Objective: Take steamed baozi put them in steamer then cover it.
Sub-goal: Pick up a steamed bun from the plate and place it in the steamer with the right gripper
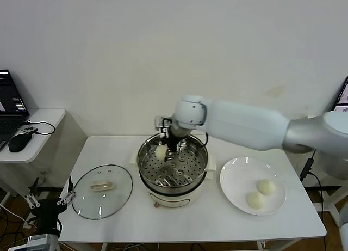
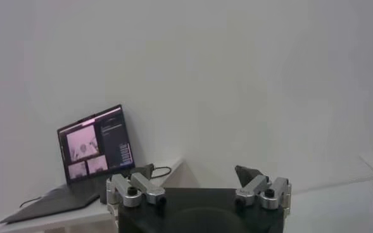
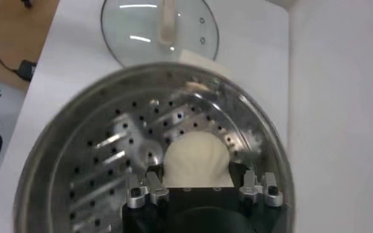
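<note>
The right arm reaches in from the robot's right, stretched across above the plate (image 1: 235, 175) with its wrist bent down into the steamer (image 1: 173, 169); the right gripper (image 1: 167, 151) hangs inside the pot near the far-left part of the perforated tray; in the right wrist view the right gripper (image 3: 199, 180) has its fingers on either side of a baozi (image 3: 196, 161), widely spread and close against the bun, which rests low on the perforated tray (image 3: 110, 158); whether the fingers grip the bun or have just slackened off it cannot be told.

In the head view that baozi (image 1: 161, 151) sits just beside the gripper, toward the robot's left and near the pot's inner wall; 2 more baozi (image 1: 260, 194) lie on the white plate on the robot's right of the steamer, touching or nearly touching each other, near the plate's front-right part; the plate is just beside the steamer's base but apart from it.

The cover (image 1: 102, 190), a glass lid with a cream handle, lies flat on the table (image 1: 185, 224) on the robot's left of the steamer, handle up, apart from the pot.

The left gripper (image 2: 199, 193) is parked high beside the table's left front corner, fingers spread wide with nothing between them; its wrist view looks toward a laptop (image 2: 94, 152) on a side table.
</note>
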